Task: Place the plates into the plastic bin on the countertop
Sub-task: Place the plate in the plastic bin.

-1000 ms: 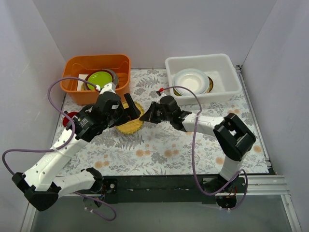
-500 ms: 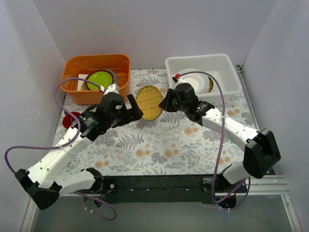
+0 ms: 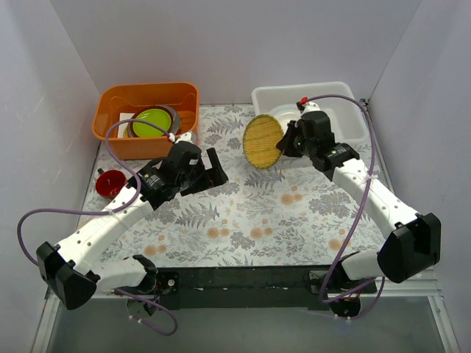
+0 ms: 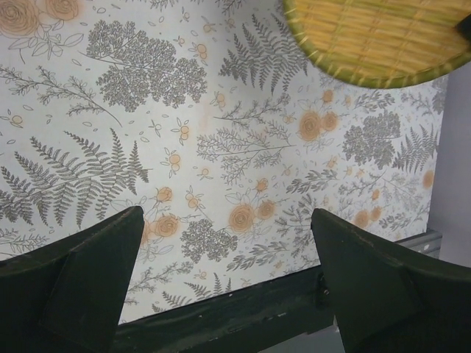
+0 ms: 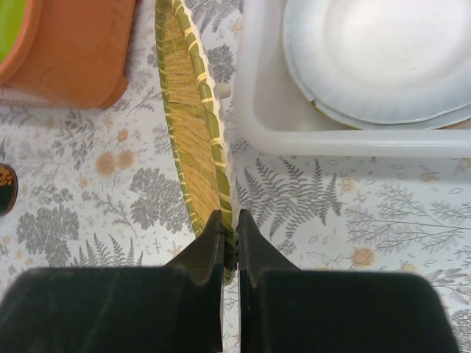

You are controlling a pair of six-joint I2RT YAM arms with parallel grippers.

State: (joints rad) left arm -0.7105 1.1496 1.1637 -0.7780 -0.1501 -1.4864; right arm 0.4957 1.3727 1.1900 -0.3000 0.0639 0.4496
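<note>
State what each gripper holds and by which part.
The right gripper pinches the woven straw plate by its rim, held on edge. The left gripper is open and holds nothing.

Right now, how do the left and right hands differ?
The left hand is open and empty; the right hand is shut on the straw plate's rim. The left hand hovers over bare countertop; the right hand is by the white bin. Both have dark fingers.
</note>
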